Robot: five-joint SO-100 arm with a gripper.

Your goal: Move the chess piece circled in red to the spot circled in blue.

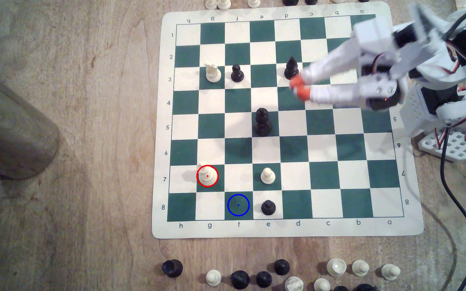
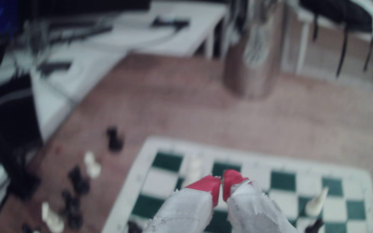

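The chess piece circled in red (image 1: 207, 175) is a cream-white piece with a broad base, standing upright on the green g7 square near the board's lower left in the exterior view. The spot circled in blue (image 1: 238, 205) is the bare green f8 square, one square diagonally below and right of it. My gripper (image 1: 297, 86) hovers over the d3–d4 squares, far up and right of the piece, beside a black bishop (image 1: 291, 68). In the wrist view the gripper (image 2: 221, 186) is shut with nothing between its red fingertips (image 2: 208, 184), and the piece (image 2: 194, 168) is a blur beyond them.
On the board (image 1: 285, 230): a cream pawn (image 1: 267, 175) on e7, a black pawn (image 1: 268, 207) on e8 next to the blue spot, a tall black piece (image 1: 262, 123) on e5, a black pawn (image 1: 237, 73), a jagged-topped cream piece (image 1: 212, 72). Loose pieces (image 1: 240, 279) line the table below; a metal cylinder (image 1: 10, 126) stands left.
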